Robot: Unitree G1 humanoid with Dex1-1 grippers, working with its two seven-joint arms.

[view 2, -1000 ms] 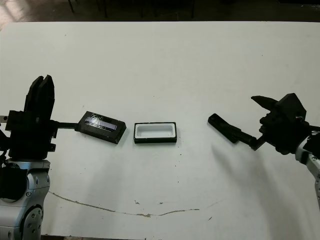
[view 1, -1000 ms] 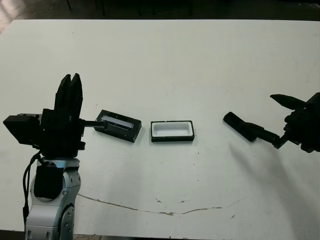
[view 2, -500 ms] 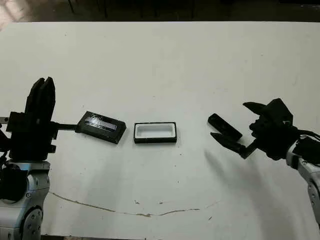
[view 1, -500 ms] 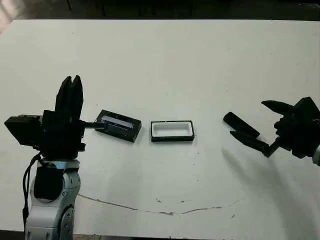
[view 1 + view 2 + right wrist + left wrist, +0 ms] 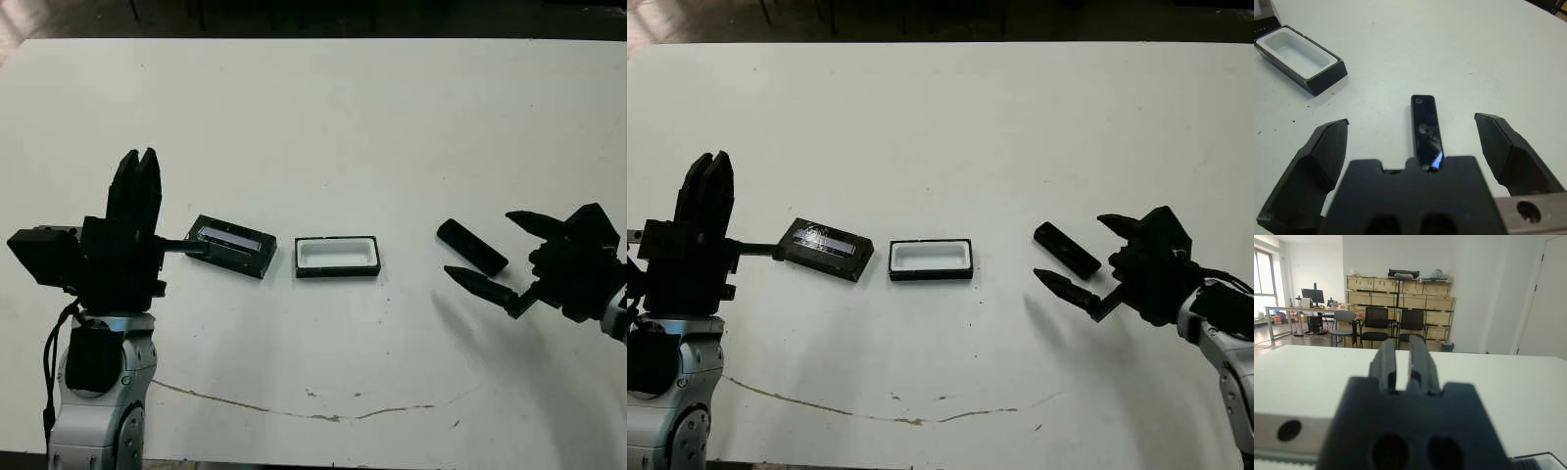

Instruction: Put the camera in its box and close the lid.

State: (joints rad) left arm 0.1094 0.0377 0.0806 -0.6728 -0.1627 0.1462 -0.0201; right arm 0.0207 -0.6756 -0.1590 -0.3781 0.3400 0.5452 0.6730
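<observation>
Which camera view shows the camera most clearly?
The right wrist view: the camera lies flat on the table between the open fingers of the right gripper, its face and bluish patch visible. The eye views show only a small dark bar. The left wrist view does not show it.

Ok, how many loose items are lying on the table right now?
3: the lid toward the left arm's side, the open box mid-table beside it, and the camera lying between the open right gripper's fingers.
</observation>
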